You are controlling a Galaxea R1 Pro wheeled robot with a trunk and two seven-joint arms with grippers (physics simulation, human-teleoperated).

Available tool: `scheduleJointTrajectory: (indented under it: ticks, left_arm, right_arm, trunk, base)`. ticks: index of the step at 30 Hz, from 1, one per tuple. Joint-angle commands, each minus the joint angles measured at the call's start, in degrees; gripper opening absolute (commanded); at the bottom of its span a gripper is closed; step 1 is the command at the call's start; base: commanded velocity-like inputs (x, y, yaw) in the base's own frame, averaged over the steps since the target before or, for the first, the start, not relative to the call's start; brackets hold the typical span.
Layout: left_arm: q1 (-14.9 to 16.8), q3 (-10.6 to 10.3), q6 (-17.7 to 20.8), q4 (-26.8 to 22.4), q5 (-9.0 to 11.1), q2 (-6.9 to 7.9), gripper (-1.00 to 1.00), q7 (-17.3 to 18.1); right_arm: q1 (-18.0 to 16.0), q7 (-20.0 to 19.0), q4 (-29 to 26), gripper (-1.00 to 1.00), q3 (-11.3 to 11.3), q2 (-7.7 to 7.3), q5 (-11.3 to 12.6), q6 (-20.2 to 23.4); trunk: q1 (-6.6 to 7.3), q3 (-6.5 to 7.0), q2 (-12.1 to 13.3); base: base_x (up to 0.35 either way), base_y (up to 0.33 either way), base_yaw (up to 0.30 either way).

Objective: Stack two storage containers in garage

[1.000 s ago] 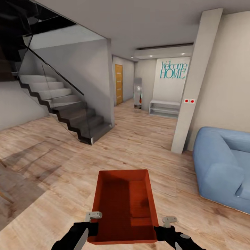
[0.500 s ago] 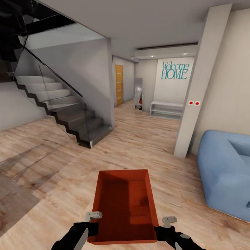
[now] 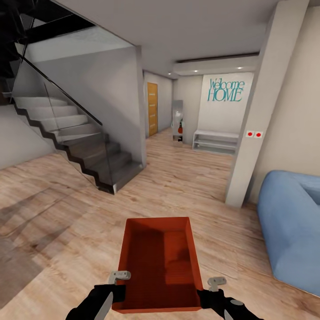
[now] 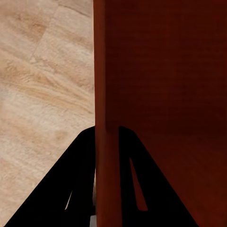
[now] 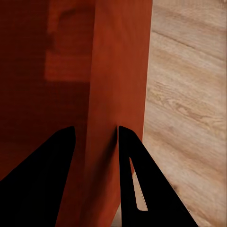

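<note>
Red-orange storage container [image 3: 158, 262], walls pinched by left hand [image 4: 107, 142] and right hand [image 5: 94, 137]; staircase [image 3: 75, 142] ahead.

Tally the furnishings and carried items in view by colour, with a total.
Red-orange rectangular open-top storage container: 1
Blue fabric sofa: 1
Yellow-orange wooden door: 1
White low shelf bench: 1
Total: 4

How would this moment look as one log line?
carrying | storage container | left gripper shut on wall | right gripper shut on wall | living room
</note>
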State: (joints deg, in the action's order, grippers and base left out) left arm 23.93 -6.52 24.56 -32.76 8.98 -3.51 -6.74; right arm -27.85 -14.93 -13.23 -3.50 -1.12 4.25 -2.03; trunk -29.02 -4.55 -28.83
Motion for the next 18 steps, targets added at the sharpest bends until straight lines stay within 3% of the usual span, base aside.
scheduleJointTrajectory:
  ticks: [1,18]
  left_arm:
    - [0.07,2.39,-2.32,-0.24,-1.33,0.08,-1.00,-0.82]
    - [0.07,2.39,-2.32,-0.21,-1.34,0.08,-1.00,-0.82]
  right_arm:
    - [-0.01,-0.27,0.14,-1.00,-1.15,-0.07,0.59,-0.26]
    - [-0.01,-0.27,0.14,-1.00,-1.15,-0.02,0.59,-0.28]
  trunk:
    - [-0.06,-0.11,-0.10]
    - [-0.06,-0.11,-0.10]
  base:
    - [0.328,0.000,0.000]
    - [0.328,0.000,0.000]
